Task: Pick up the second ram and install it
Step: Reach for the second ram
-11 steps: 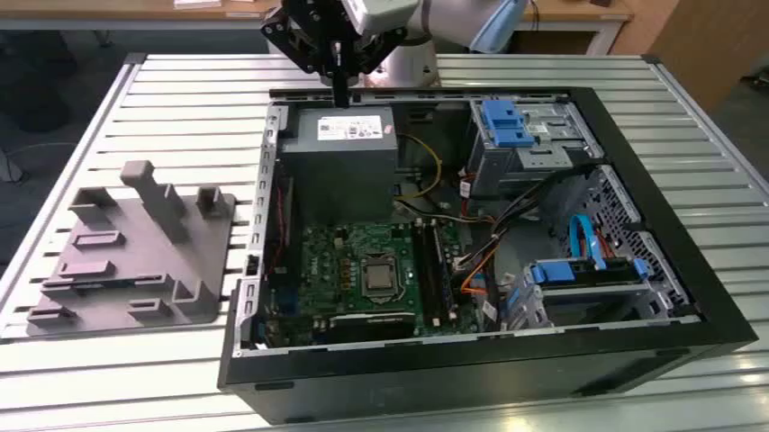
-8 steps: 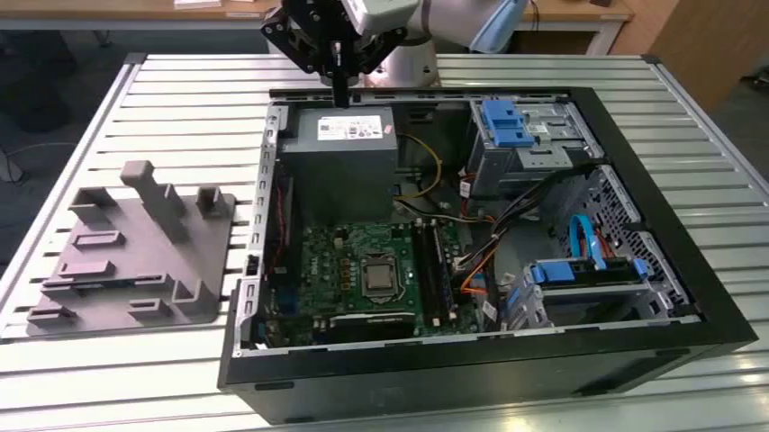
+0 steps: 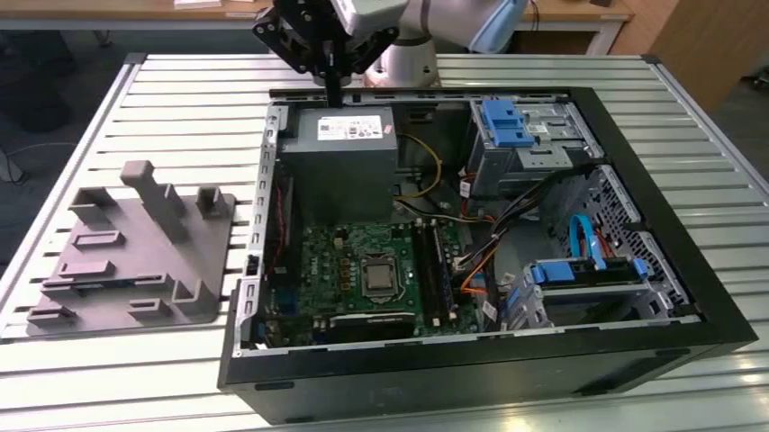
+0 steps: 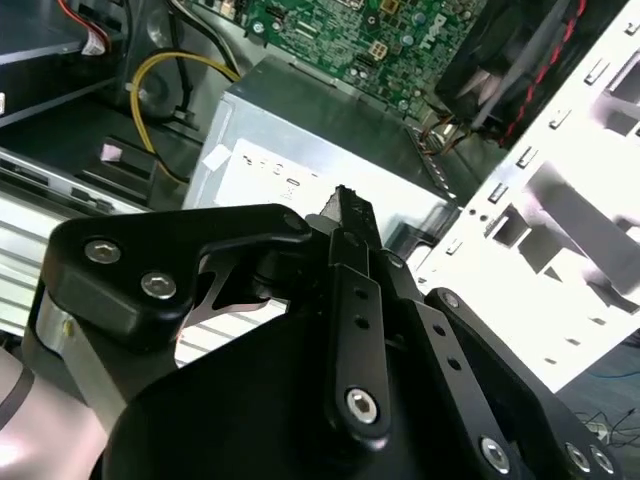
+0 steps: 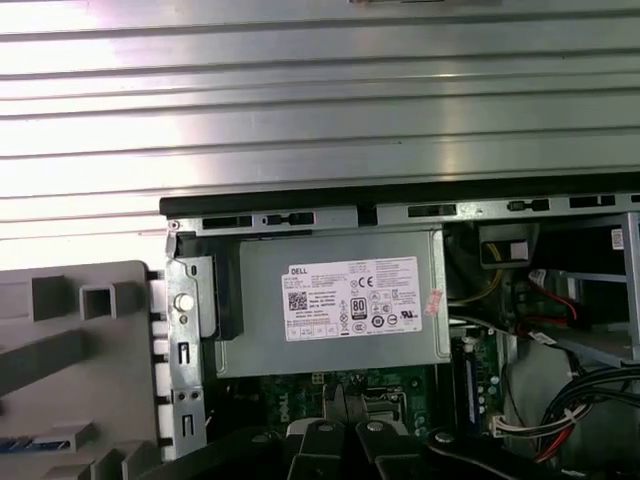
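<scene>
My gripper point(image 3: 331, 97) hangs closed, seemingly empty, over the rear edge of the case point(image 3: 481, 89), well apart from the ram point(image 3: 85, 285), which I take to be the dark-blue strip in the grey holder point(image 3: 193, 270), so pickup is not yet begun and would need my fingers opened along its length.

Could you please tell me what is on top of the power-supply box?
A white label lies on the power-supply box; the gripper hangs over one edge, hiding what lies beneath.
</scene>
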Controlling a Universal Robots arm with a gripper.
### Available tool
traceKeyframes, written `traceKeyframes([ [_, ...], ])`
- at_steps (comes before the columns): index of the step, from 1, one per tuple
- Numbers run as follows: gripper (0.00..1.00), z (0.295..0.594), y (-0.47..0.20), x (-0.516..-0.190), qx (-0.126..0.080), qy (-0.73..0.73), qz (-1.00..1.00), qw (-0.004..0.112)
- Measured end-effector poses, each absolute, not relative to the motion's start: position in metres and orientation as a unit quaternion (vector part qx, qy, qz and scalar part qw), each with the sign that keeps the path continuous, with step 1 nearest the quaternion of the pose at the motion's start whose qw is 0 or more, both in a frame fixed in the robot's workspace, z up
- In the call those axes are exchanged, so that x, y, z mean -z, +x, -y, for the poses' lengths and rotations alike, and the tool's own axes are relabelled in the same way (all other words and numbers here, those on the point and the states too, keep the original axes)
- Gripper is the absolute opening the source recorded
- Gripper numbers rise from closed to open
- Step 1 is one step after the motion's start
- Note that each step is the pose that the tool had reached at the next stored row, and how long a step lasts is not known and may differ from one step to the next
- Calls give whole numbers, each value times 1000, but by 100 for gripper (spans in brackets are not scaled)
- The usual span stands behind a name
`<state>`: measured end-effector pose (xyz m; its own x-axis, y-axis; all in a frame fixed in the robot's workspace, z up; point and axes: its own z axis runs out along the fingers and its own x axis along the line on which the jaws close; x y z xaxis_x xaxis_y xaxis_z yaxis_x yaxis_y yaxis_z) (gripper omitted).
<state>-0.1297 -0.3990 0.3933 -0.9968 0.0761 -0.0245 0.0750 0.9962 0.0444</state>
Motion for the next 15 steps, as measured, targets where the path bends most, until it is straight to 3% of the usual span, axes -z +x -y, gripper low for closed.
traceKeyframes([
  [15, 10, 399, -179, -393, -22, 38, -999, 13],
])
